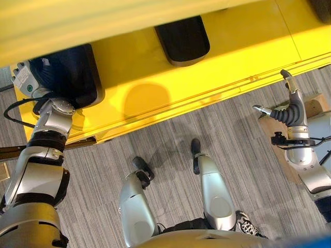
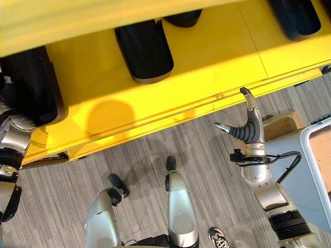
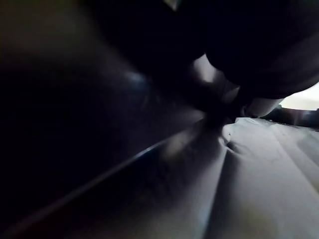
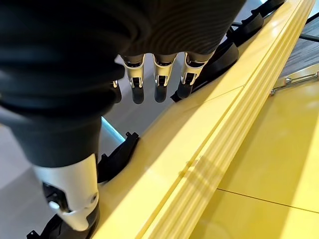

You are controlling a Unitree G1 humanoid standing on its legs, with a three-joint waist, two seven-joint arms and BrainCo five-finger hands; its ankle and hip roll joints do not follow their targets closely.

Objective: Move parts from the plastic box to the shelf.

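A large black part [image 1: 70, 72] lies at the left end of the yellow shelf [image 1: 155, 95]. My left arm [image 1: 49, 121] reaches up to the part, and the hand is hidden at it. The left wrist view is pressed close to the part's dark surface [image 3: 99, 129]. A second black part [image 2: 145, 51] lies further along the shelf, and a third [image 2: 296, 18] sits at the far right. My right hand [image 2: 252, 129] hangs in front of the shelf's front edge, open, with straight fingers [image 4: 159, 74] and nothing in them.
A pale plastic box [image 2: 313, 155] stands on the floor at the right, beside my right arm. A brown wooden block [image 2: 282, 124] lies next to it. Grey striped carpet [image 1: 170, 150] runs below the shelf's ribbed front lip [image 4: 214, 159].
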